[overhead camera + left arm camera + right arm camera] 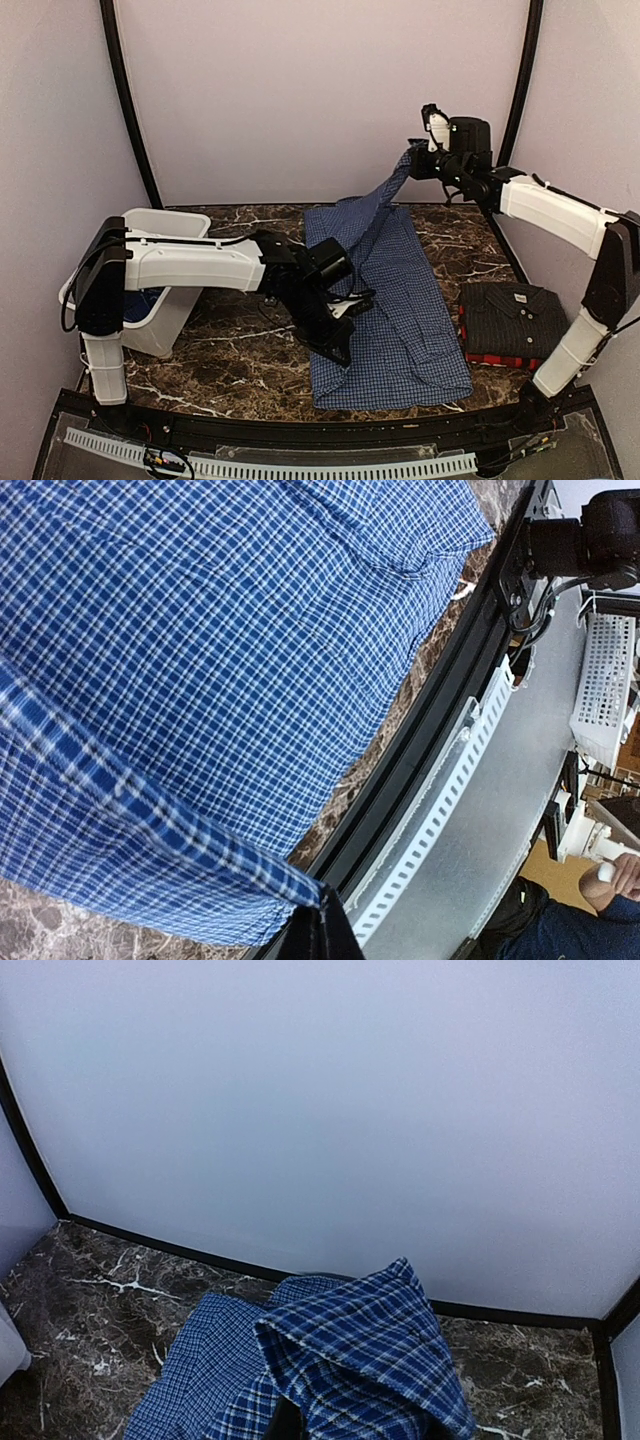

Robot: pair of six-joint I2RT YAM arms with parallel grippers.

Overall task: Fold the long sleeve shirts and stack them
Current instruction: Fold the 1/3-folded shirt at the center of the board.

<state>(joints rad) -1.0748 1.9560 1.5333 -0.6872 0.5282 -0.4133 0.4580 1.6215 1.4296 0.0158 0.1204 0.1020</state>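
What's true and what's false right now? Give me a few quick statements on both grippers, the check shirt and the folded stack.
1. The right gripper holds part of the blue-and-white check shirt up off the table. True.
2. The left gripper is open, clear of that shirt. False: it pinches the shirt's edge.
3. The black pinstripe shirt lies on the red-and-black plaid shirt. True.
4. That stack sits at the table's left side. False: it sits at the right side.

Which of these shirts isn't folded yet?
The blue-and-white checked shirt, spread out in the middle; the black pinstriped shirt and red plaid shirt lie folded, stacked at right.
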